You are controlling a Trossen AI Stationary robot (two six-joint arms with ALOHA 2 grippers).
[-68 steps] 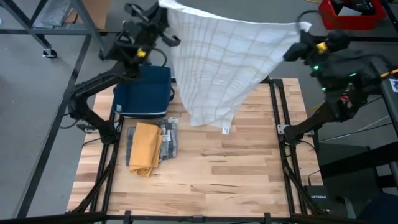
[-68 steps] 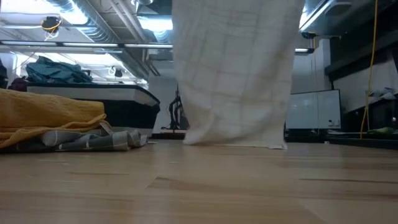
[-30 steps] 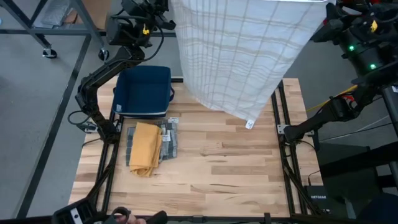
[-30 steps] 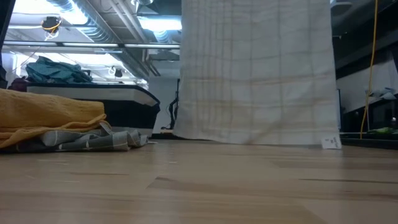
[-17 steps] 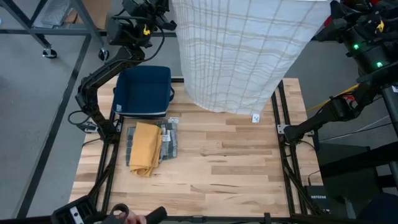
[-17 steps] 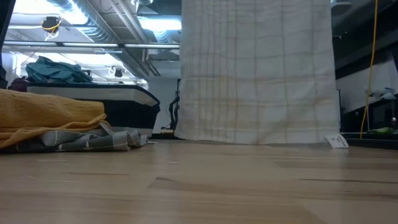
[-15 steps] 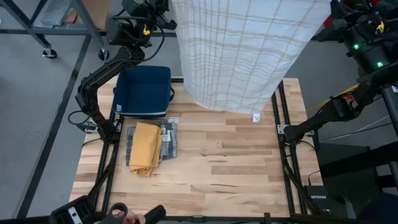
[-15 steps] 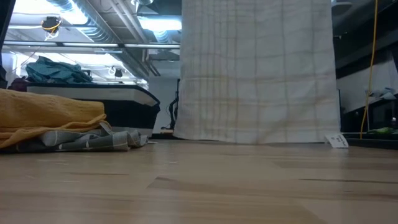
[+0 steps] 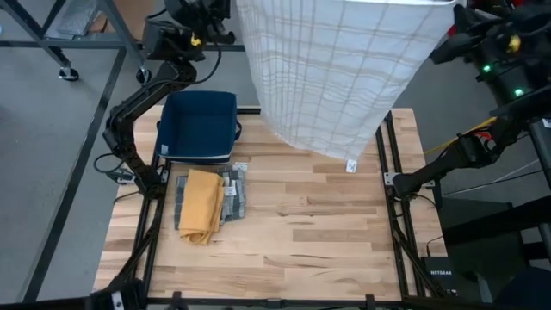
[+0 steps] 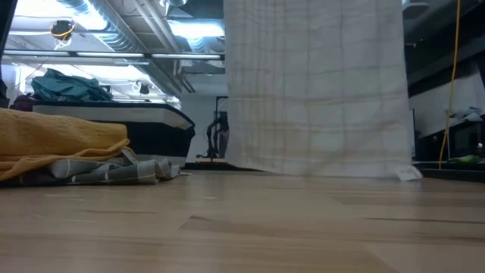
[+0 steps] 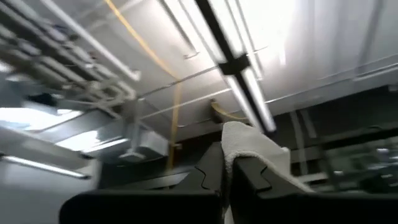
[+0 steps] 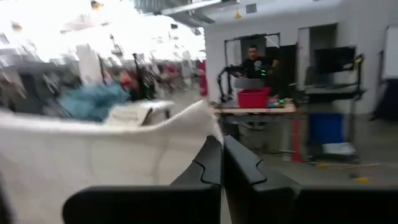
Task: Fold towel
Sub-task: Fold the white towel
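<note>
White checked towel held up by two corners over the far end of the tabletop

From above, the towel hangs between the left pincer and right pincer, each clenched on a top corner; its small tag is too small to read. At tabletop level, its hem brushes the wood. Both wrist views show fingers pinching cloth.
</note>
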